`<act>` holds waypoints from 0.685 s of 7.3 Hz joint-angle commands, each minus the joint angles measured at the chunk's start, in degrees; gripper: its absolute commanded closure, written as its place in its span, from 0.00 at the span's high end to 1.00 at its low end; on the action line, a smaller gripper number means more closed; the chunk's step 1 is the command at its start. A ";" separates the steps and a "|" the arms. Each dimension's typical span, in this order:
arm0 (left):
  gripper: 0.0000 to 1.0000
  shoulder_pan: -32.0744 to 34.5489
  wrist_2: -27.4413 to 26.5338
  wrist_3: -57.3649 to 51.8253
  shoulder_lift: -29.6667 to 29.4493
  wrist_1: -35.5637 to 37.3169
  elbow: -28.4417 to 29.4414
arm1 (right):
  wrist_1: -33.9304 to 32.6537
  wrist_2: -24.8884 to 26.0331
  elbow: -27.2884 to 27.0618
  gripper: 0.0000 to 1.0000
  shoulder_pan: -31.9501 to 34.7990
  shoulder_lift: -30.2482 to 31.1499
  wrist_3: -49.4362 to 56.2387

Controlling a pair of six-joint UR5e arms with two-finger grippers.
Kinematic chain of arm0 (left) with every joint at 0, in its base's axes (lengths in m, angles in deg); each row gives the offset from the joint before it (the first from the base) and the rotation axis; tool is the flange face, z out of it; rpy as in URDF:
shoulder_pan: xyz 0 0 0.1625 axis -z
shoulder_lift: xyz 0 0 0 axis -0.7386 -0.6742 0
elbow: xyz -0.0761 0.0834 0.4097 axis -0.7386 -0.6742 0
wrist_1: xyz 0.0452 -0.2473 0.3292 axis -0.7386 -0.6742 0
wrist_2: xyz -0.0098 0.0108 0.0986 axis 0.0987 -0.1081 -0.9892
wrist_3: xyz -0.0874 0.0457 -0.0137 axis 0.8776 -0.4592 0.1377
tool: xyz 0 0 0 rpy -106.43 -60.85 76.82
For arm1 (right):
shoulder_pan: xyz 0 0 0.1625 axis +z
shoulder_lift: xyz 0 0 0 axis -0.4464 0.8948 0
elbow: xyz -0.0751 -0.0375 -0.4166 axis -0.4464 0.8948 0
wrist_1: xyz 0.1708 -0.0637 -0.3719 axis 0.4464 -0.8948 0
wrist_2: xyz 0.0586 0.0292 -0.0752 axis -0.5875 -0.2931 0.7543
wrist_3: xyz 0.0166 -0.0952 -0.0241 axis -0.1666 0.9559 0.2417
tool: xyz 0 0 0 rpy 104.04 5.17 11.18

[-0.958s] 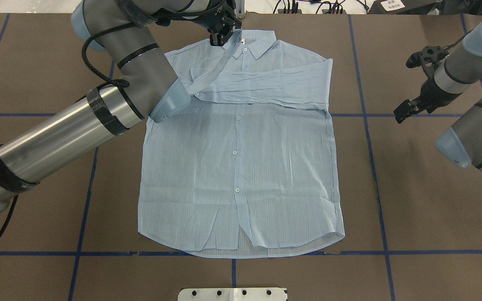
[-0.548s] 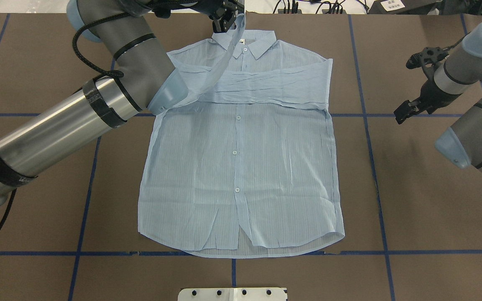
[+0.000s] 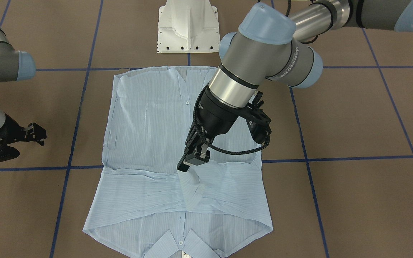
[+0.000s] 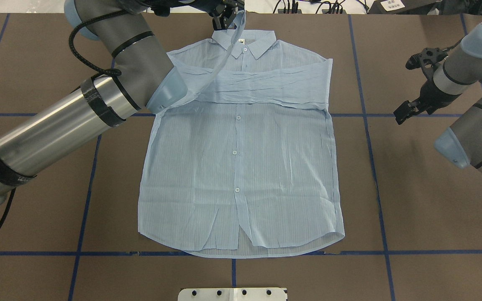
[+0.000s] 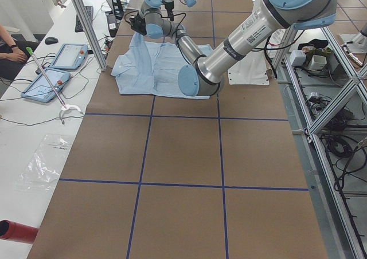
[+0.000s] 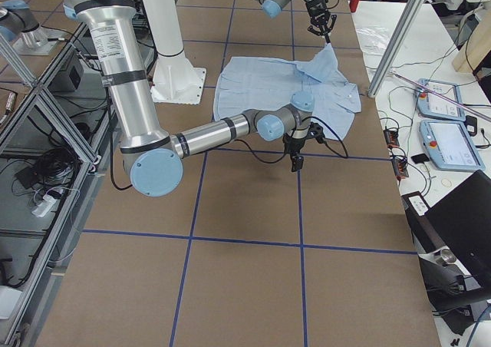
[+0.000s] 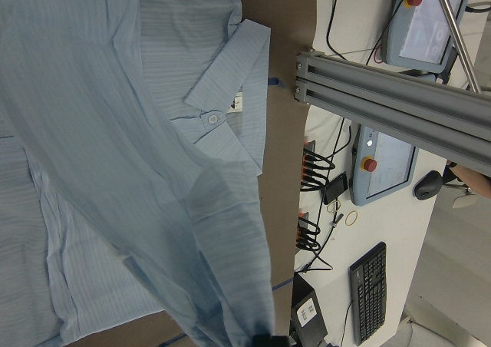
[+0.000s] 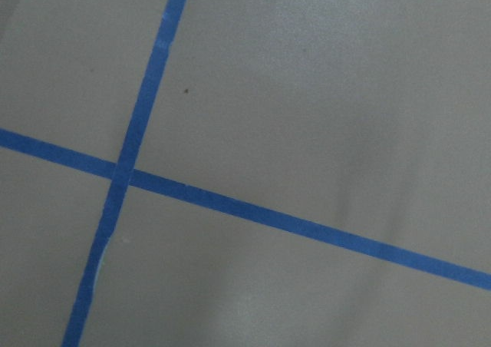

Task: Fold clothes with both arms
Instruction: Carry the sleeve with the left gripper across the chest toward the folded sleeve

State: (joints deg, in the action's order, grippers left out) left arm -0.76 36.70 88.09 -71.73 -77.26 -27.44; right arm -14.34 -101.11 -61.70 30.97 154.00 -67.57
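Where shirt [image 4: 241,167] lies, table [image 4: 412,188] is tape-gridded.

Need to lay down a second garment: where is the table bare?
Bare table between the shirt and the right gripper, and the strip between hem and white base plate. Crowded: the collar end, where the left gripper holds a sleeve.

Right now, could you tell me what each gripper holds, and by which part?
Left gripper holds the shirt by its sleeve end; right gripper holds nothing.

my left gripper [image 3: 189,164] pinches 1 sleeve [image 4: 224,54] up off the pale blue striped shirt [image 4: 241,167], lying flat, buttoned; my right gripper [image 4: 402,112] hovers clear of it.
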 commanded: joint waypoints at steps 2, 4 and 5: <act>0.00 -9.47 -11.51 -0.85 -0.53 -0.63 5.60 | -0.02 0.01 0.09 1.00 0.00 -0.06 -0.11; 0.00 -16.40 -17.92 -0.85 -4.46 -4.30 14.01 | 0.07 0.01 0.09 1.00 0.00 -0.24 -0.20; 0.00 -20.10 -21.70 -0.94 -7.36 -8.51 19.72 | 0.07 0.01 0.09 1.00 0.00 -0.32 -0.20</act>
State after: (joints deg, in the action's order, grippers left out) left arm -16.33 19.66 87.22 -75.82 -81.67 -14.24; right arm -14.31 -101.10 -61.61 30.96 153.79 -67.74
